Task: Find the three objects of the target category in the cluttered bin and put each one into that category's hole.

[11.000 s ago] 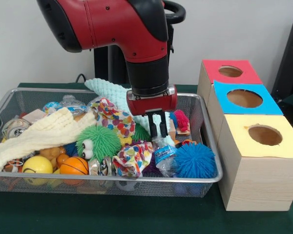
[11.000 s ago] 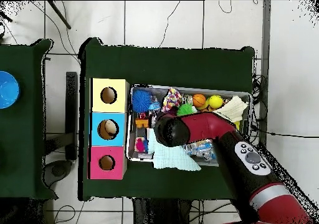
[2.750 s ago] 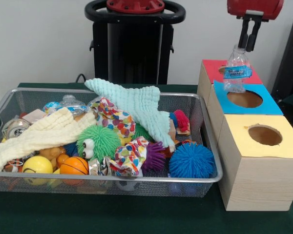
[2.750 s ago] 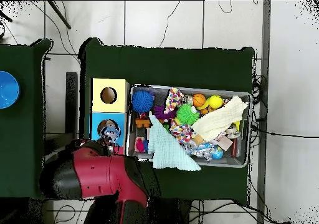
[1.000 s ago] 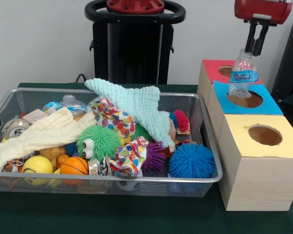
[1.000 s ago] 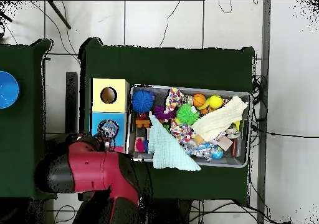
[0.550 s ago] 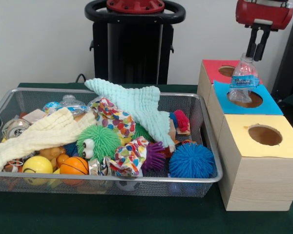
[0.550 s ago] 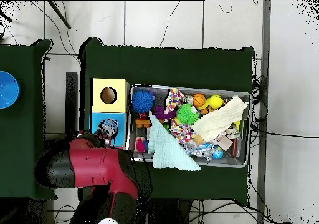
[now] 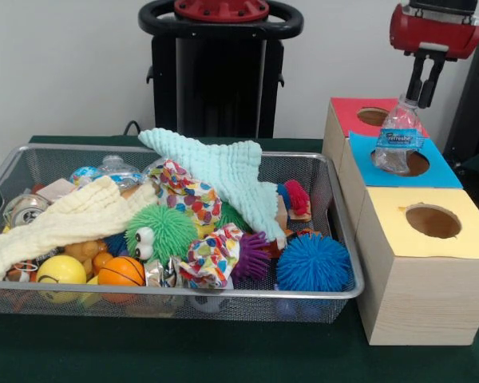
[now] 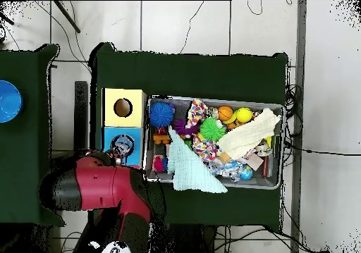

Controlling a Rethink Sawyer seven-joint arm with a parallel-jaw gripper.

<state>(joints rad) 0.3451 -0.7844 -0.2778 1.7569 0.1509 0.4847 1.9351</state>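
So I was at the drop-off step: the gripper (image 9: 424, 102) hung over the blue box (image 9: 441, 171), jaws pinching the neck of the water bottle (image 9: 398, 142), which sat tilted in that box's hole. I figured the next move was simply to let go, then head back to the bin (image 9: 335, 291) for another.

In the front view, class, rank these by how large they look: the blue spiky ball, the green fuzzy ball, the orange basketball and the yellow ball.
1. Green fuzzy ball and blue spiky ball: too alike to rank.
2. Orange basketball and yellow ball: nearly equal and partly hidden, so unsure.
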